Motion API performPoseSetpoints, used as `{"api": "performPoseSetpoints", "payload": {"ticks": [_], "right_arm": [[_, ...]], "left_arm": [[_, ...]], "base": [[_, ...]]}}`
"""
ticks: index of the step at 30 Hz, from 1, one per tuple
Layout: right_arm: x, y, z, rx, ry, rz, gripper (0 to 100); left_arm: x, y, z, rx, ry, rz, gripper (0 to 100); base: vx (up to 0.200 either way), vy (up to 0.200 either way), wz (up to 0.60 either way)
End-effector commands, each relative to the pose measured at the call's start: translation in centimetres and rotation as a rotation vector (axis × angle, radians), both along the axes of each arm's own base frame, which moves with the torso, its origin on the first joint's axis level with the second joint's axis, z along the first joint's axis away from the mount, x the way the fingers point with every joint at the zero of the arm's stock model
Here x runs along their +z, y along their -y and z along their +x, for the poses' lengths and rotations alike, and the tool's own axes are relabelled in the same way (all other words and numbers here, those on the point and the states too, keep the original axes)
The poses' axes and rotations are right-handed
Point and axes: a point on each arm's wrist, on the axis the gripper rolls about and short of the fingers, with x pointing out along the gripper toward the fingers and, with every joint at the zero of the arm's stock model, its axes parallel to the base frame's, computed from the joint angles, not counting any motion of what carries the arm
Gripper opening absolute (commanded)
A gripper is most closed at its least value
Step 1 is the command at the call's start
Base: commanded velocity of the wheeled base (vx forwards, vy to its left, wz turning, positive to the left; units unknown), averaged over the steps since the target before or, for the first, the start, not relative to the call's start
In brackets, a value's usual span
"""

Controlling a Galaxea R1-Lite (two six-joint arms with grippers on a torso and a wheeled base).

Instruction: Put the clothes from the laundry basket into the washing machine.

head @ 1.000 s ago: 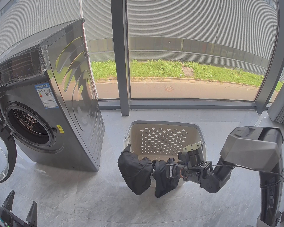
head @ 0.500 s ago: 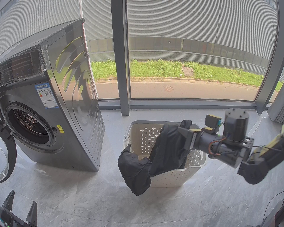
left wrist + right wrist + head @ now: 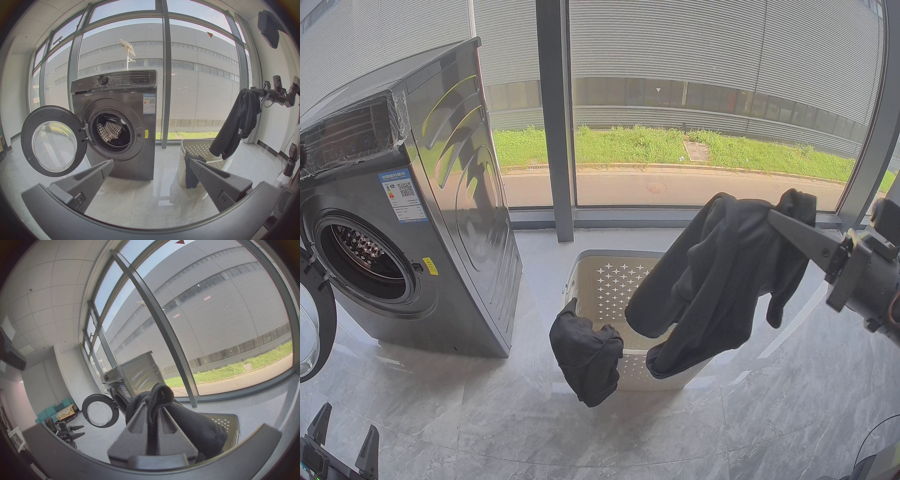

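I've got my right gripper [image 3: 775, 217] held high, pinched on a garment [image 3: 712, 281], and my left gripper [image 3: 150, 162] low, fingers spread.

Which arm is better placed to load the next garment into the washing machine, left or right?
Right. The right hand is shut on the dark garment, lifted over the laundry basket. The left hand is open and empty, low before the washing machine.

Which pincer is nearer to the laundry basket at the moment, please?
The right. The right pincer, shut on a dark garment, is above the right side of the laundry basket; the left pincer, open, is low and far off to its left, before the washing machine.
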Motion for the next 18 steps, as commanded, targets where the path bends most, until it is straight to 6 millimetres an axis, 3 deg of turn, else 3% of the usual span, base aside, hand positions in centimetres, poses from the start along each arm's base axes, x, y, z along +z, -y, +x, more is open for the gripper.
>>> {"api": "performPoseSetpoints", "payload": {"ticks": [1, 5, 18], "right_arm": [[1.49, 1.55, -2.18, 0.022, 0.078, 0.050, 0], [1.03, 1.55, -2.21, 0.031, 0.067, 0.037, 0], [0.52, 1.46, -2.06, 0.029, 0.050, 0.024, 0]], "left_arm": [[-0.53, 0.00, 0.01, 0.000, -0.002, 0.000, 100], [-0.49, 0.00, 0.00, -0.005, -0.001, -0.002, 100], [-0.49, 0.02, 0.00, -0.009, 0.000, -0.011, 100]], "base": [[0.000, 0.000, 0.00], [0.000, 0.000, 0.00], [0.000, 0.200, 0.00]]}}
